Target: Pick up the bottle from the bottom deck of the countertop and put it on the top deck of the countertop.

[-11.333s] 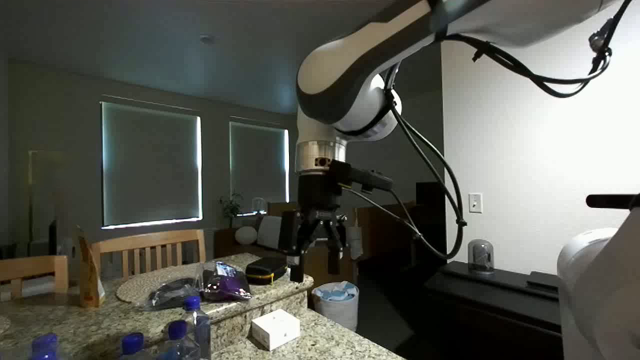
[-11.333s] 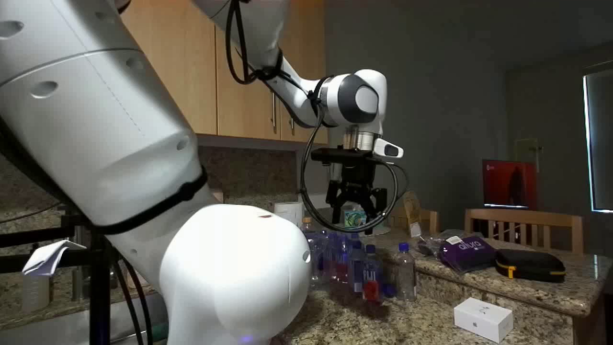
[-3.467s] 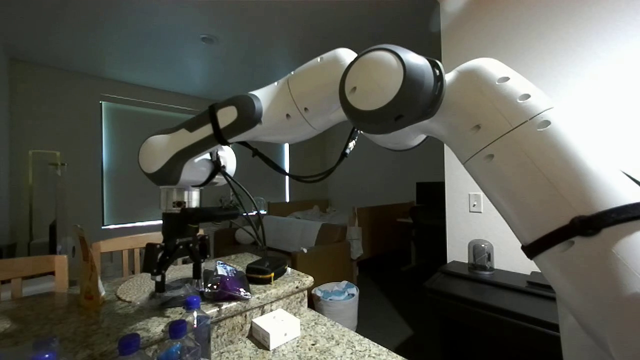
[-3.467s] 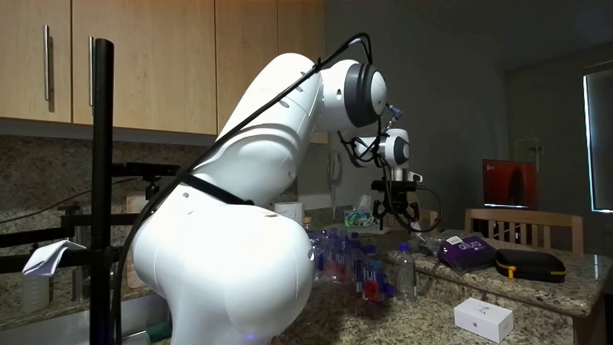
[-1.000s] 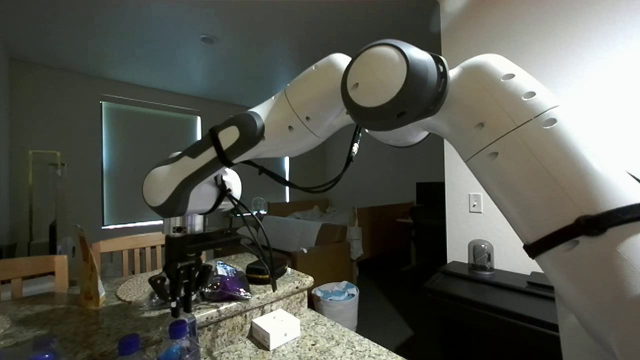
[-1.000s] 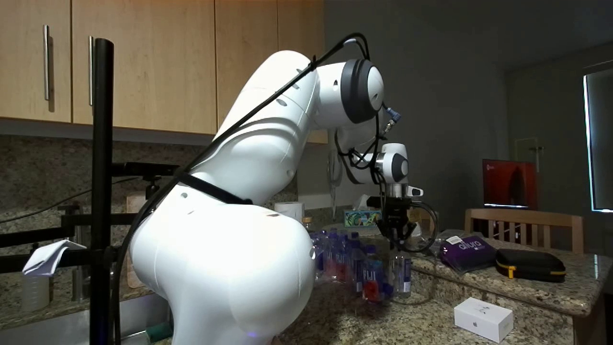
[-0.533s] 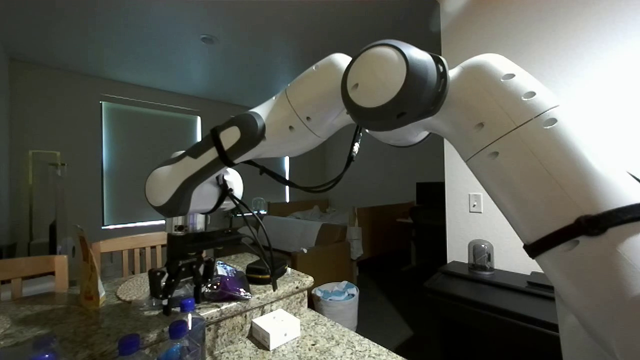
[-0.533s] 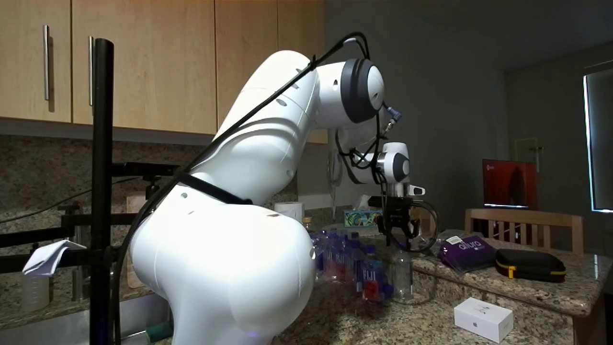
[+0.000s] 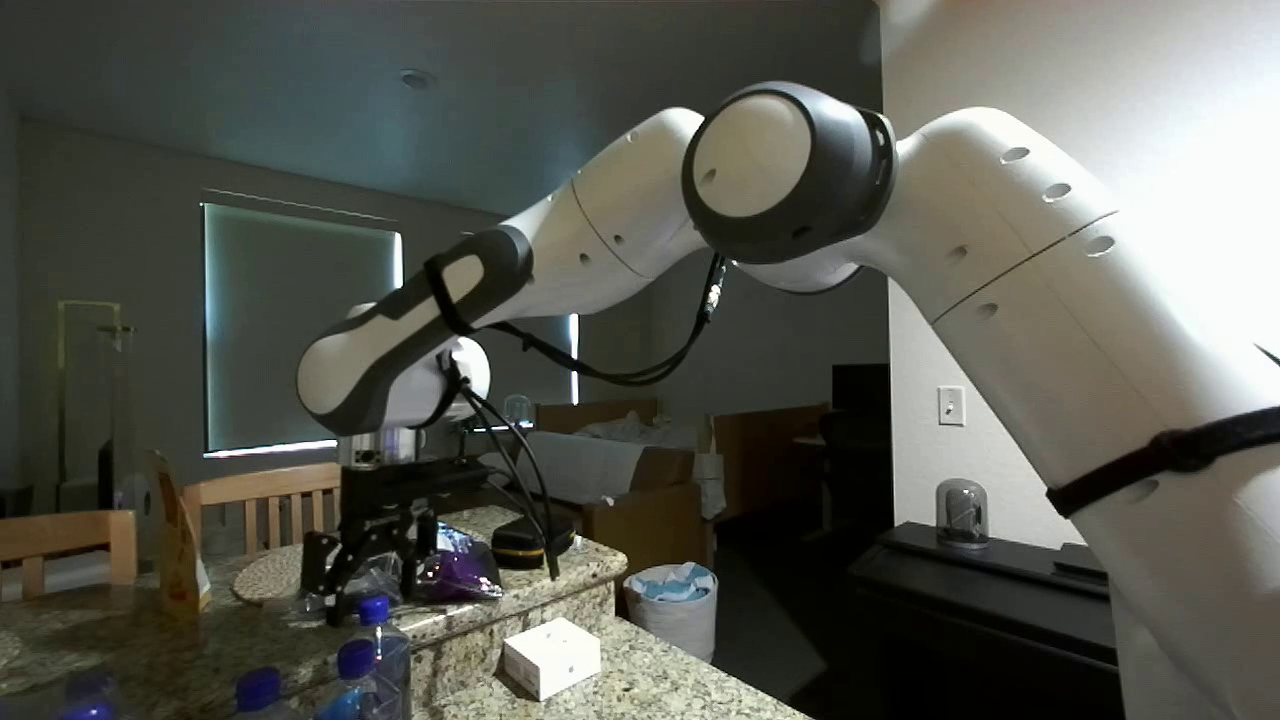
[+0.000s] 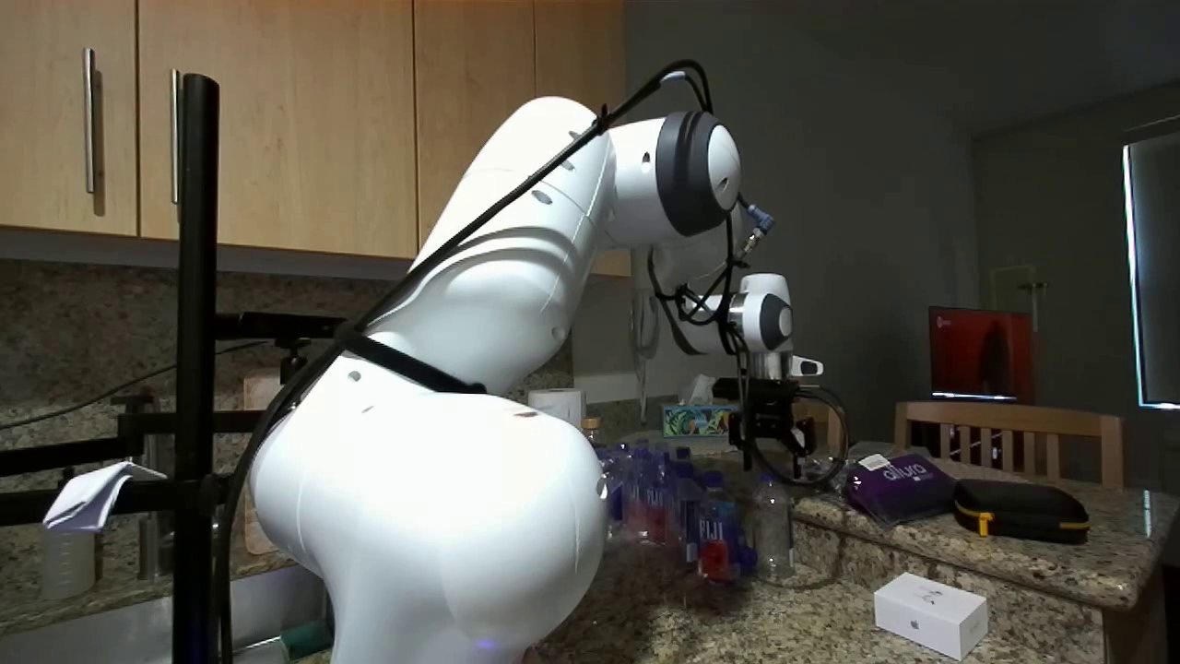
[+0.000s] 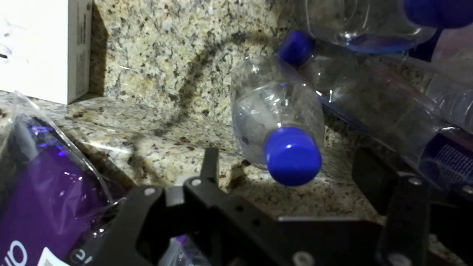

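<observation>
My gripper (image 11: 287,159) is open, with one finger on each side of the blue cap of a clear bottle (image 11: 255,114) that shows no red. A gap shows on both sides of the cap. In both exterior views the gripper (image 9: 373,602) (image 10: 772,461) is at the top of this upright clear bottle (image 9: 397,660) (image 10: 772,530), beside the raised ledge. The bottle with the red band (image 10: 717,556) stands just left of it in an exterior view, on the bottom deck (image 10: 765,632). The top deck (image 10: 1106,558) is the raised granite ledge.
A lying clear bottle (image 11: 354,88) and more blue-capped bottles (image 10: 645,503) crowd beside the gripper. A white box (image 10: 929,616) sits on the lower counter. A purple packet (image 10: 903,489), a black case (image 10: 1020,510) and a plastic bag (image 9: 375,578) lie on the ledge.
One second ago the fingers were close together at the clear bottle's top; they have since spread apart. The gripper has shifted slightly right in both exterior views. The clear bottle has shifted and turned slightly.
</observation>
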